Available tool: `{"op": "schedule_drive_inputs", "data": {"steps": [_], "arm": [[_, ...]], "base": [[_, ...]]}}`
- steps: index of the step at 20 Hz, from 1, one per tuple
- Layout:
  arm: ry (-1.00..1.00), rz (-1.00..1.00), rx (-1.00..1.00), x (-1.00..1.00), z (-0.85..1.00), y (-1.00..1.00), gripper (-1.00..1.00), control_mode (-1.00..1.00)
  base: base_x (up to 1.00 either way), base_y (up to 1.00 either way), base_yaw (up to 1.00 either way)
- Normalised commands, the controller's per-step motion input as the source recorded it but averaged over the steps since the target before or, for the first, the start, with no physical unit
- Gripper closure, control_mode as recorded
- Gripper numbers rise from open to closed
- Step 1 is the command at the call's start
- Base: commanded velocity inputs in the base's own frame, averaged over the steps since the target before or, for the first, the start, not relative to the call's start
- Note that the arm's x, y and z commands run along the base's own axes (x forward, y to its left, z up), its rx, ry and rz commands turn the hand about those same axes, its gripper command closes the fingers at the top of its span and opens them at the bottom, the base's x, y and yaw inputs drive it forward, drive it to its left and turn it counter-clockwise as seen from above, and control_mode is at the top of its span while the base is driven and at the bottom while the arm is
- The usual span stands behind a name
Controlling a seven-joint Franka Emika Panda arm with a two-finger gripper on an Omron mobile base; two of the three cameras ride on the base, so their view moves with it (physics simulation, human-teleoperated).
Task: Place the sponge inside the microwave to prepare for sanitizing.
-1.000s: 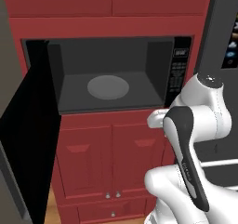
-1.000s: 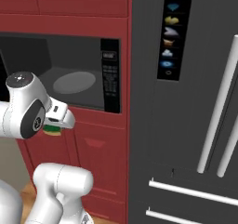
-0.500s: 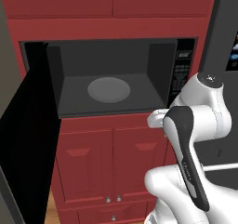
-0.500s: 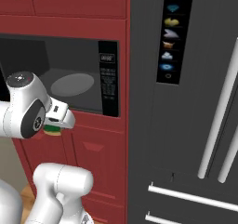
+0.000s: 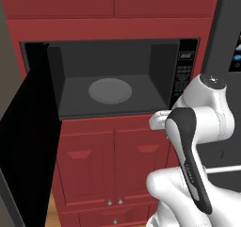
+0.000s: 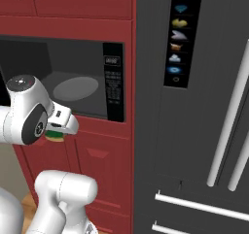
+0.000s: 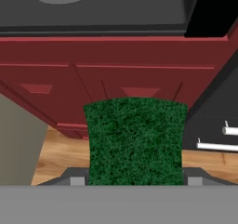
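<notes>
Red cabinetry framed the microwave (image 5: 113, 80), its door swung wide so the grey cavity lay reachable. The gripper (image 7: 135, 183) clamped the sponge (image 7: 135, 141) green face up, below the cavity's sill, seemingly ready for lifting in.

You get even, flat rendered light with no clear source and no hard shadows; the microwave (image 5: 113, 77) cavity ahead of the gripper (image 7: 135, 183) reads dim grey, its open door nearly pure black. Base views look soft and slightly blurred; just past the fingertips, the sponge (image 7: 135, 141) shows grainy green; no glare.
</notes>
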Motion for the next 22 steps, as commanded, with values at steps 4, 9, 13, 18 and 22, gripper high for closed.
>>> {"op": "schedule_drive_inputs", "data": {"steps": [4, 9, 13, 18, 22], "arm": [[-0.06, 0.00, 0.00, 0.09, 0.00, 0.01, 1.00, -1.00], [-0.14, 0.00, -0.02, 0.03, 0.00, 0.13, 1.00, -1.00], [-0.18, 0.00, -0.05, -0.08, 0.19, 0.16, 1.00, -1.00], [-0.07, 0.00, 0.00, -0.02, 0.62, 0.10, 1.00, -1.00], [-0.03, 0.00, 0.01, 0.00, 0.54, 0.07, 1.00, -1.00]], "base": [[0.00, 0.00, 0.00], [0.00, 0.00, 0.00], [0.00, 0.00, 0.00], [0.00, 0.00, 0.00], [0.00, 0.00, 0.00]]}}
